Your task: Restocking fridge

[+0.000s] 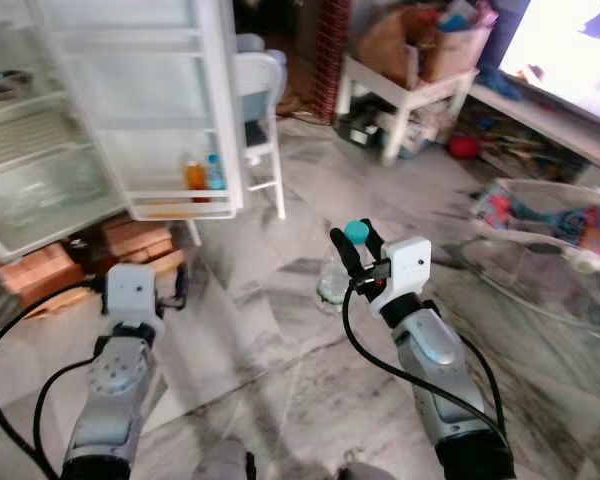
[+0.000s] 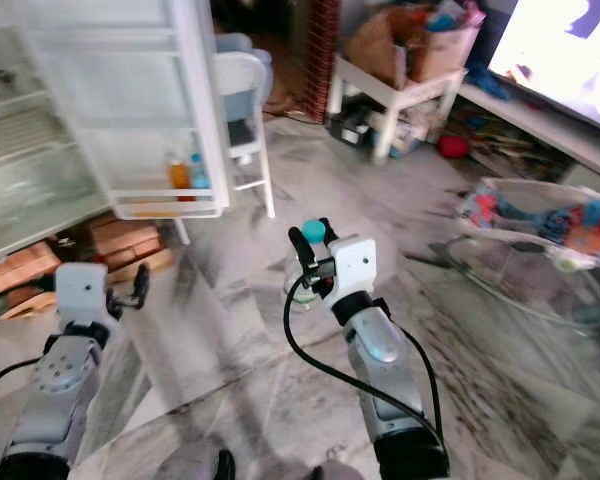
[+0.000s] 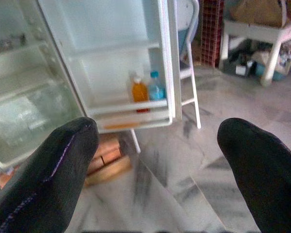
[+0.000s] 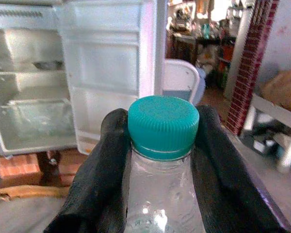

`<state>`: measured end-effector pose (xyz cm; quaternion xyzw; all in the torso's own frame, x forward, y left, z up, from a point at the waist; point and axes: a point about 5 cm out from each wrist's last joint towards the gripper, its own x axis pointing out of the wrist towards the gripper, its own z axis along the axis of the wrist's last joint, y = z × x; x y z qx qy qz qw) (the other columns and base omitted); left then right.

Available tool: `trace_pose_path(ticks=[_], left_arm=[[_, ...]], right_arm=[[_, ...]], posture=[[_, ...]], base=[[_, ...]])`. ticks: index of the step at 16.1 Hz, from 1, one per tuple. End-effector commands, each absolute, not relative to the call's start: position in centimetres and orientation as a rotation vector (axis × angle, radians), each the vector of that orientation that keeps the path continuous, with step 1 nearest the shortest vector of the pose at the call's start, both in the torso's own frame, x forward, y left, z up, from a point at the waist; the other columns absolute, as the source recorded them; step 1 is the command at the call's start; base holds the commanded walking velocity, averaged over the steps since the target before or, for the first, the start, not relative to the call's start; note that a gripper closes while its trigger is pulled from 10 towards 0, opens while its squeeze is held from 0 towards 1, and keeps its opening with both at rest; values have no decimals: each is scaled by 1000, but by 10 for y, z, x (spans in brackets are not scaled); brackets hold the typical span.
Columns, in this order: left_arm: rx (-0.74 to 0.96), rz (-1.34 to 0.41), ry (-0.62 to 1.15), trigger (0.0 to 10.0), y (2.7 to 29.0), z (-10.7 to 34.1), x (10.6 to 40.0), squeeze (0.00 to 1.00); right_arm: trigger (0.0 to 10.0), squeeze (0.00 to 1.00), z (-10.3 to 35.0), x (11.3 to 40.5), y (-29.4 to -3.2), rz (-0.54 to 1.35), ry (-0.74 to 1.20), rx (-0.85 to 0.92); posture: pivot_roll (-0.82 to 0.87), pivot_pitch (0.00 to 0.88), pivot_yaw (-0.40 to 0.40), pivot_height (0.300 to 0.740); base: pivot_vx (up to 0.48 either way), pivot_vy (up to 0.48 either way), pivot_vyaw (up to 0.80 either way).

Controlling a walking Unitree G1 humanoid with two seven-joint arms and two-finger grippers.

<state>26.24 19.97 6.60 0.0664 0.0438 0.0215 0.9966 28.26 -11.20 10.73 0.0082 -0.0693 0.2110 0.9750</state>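
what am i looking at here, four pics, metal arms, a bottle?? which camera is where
This is a humanoid robot restocking a fridge. The two wide pictures come from a stereo camera on its head, looking down at its two silver arms over a marble floor. The other two come from cameras on its wrists. The right gripper is shut on a clear bottle with a teal cap. The left gripper is open and holds nothing. Ahead stands the open fridge; its door shelf already has an orange bottle and a blue-capped bottle.

Head stereo pair looking down over marble floor (image 1: 280, 340), wrist cameras close, all sharing open fridge (image 1: 130, 110)
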Motion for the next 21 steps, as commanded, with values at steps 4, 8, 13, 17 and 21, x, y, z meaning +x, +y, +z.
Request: trace_pose_path(ticks=[4, 8, 13, 17, 21], left_arm=[[170, 41, 88, 10000, 203, 65, 263, 0], [175, 45, 84, 10000, 204, 65, 266, 0], [181, 49, 83, 10000, 204, 63, 266, 0], [183, 43, 57, 10000, 201, 69, 268, 0], [182, 61, 69, 10000, 202, 67, 268, 0]], right_arm=[[10000, 0, 121, 286, -112, 451, -200, 0], [10000, 0, 122, 287, -110, 466, -208, -2], [10000, 0, 122, 289, -112, 454, -210, -13], [10000, 0, 123, 289, -112, 452, -215, -15], [10000, 0, 119, 288, -110, 464, -206, -28]], posture=[[112, 52, -45, 740], [111, 46, -46, 740], [112, 48, -52, 740], [112, 49, -51, 740], [112, 49, -51, 740]], base=[[65, 435, 727], [289, 383, 795], [432, 0, 226], [437, 0, 0], [433, 0, 0]])
